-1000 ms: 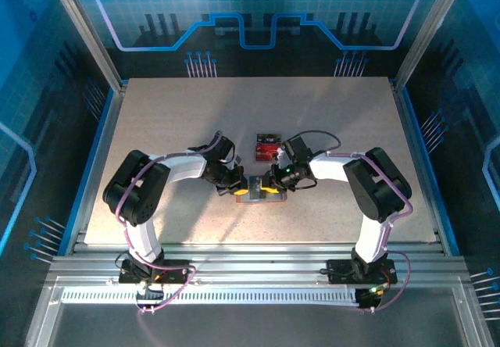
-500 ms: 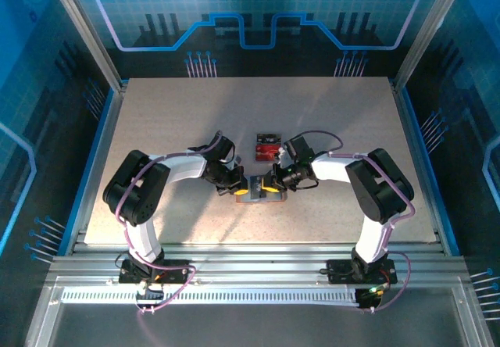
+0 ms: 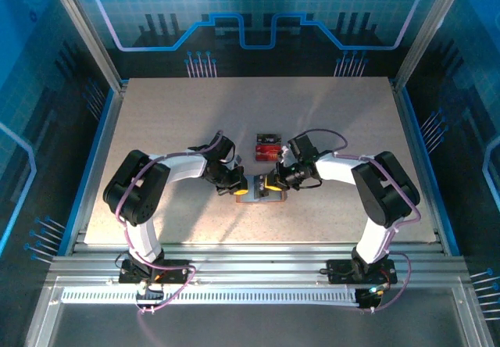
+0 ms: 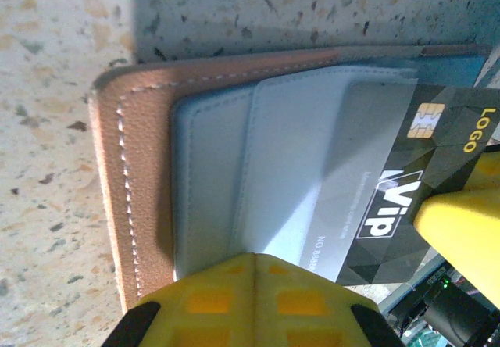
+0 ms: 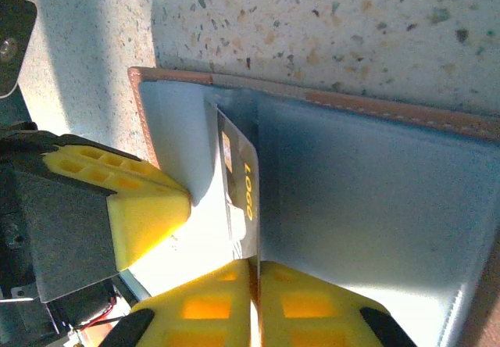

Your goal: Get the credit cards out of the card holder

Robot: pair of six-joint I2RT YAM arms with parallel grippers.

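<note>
Our right hand (image 5: 254,275) grips the credit card (image 5: 239,192), which juts sideways toward it from the card holder (image 4: 144,167) that our clenched left hand (image 4: 254,273) pins.

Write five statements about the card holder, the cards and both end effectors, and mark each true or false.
1. The card holder lies open on the table. True.
2. The right end effector is wide open and holds nothing. False: it is shut on the edge of a dark VIP card.
3. The dark VIP card is completely out of the holder. False: part of it sits in a grey pocket.
4. The left end effector is shut, its tips at the holder's edge. True.
5. A red card lies on the table beyond the holder. True.
</note>
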